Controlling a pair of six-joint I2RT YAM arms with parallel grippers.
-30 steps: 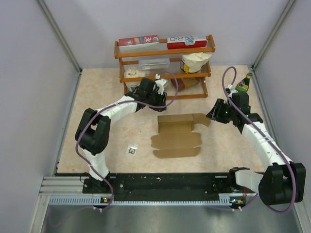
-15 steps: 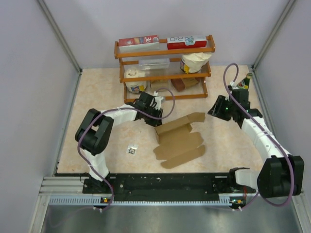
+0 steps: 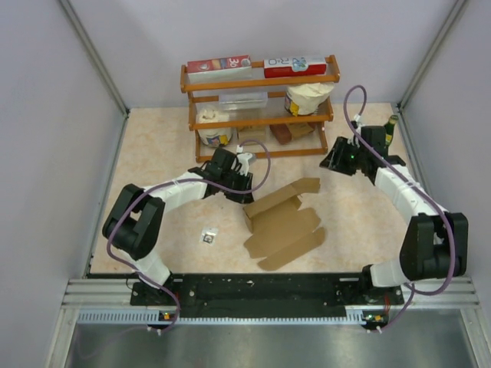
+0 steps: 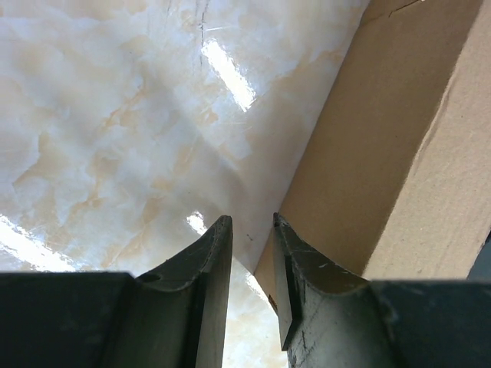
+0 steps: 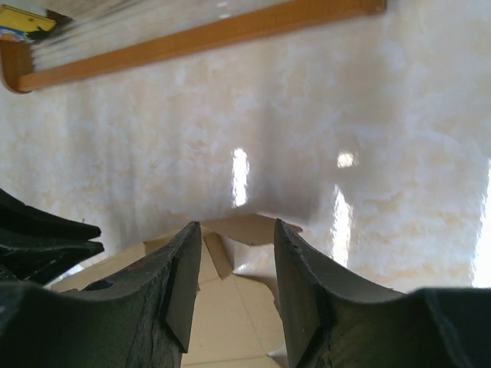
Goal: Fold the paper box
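Overhead, the plain brown creased cardboard box (image 3: 284,226) lies central on the desk (image 3: 153,153), long axis slanting near-left to far-right. Wrist views add: left tool (image 4: 252,222) narrowly parted at its corner, grip impossible to tell; right tool (image 5: 238,230) released.

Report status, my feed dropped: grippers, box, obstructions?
Left gripper open, beside box edge, holding nothing. Right gripper open, off the box, near shelf. Box unfolded, askew. Small item left of box, not in the way.

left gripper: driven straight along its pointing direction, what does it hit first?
Probably the table, just beside the edge of the paper box. The left gripper may clip the cardboard with one of its fingers; depth is unclear.
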